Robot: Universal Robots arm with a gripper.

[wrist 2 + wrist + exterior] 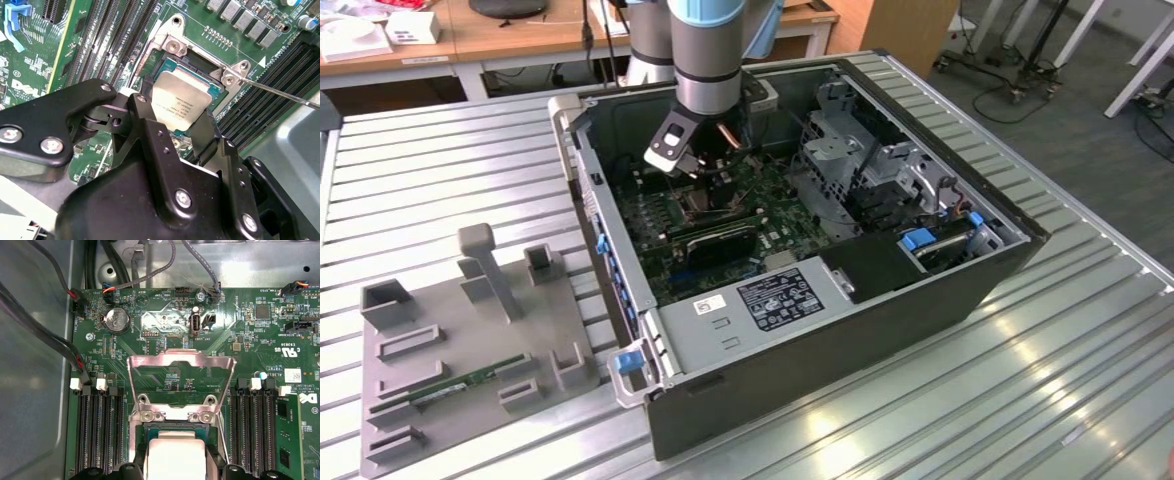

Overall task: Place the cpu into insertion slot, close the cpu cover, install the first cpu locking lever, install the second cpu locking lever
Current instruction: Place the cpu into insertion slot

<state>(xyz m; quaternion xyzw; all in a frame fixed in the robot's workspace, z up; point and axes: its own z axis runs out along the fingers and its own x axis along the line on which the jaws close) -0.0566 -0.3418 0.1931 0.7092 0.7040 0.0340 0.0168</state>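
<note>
Silvery cpu (pixel 182 102): level at the slot (pixel 200 61); seated or just above, cannot tell.
Fingers (pixel 207 131): clamped on its opposite edges, apparently to keep it flat.
Cover (pixel 145 360): standing upright, leaving slot clear.

The cpu (pixel 176 459) shows its pale silvery face, clasped between the dark fingers (pixel 131 472) of the gripper (pixel 176 472), which sit against 2 of its opposite edges. It lies over the insertion slot (pixel 175 428), whose dark, teal-edged rim shows just beside it. The cpu cover (pixel 150 360) stands swung up off the socket on its hinge, and the green circuit board (pixel 240 340) shows through its cut-out centre. 2 banks of long black memory slots (pixel 97 430) flank the socket, 1 on each side. A round coin battery (pixel 116 320) sits on the board past the cover, near black cables (pixel 45 335) that run over the grey metal case floor (pixel 30 405).
</note>
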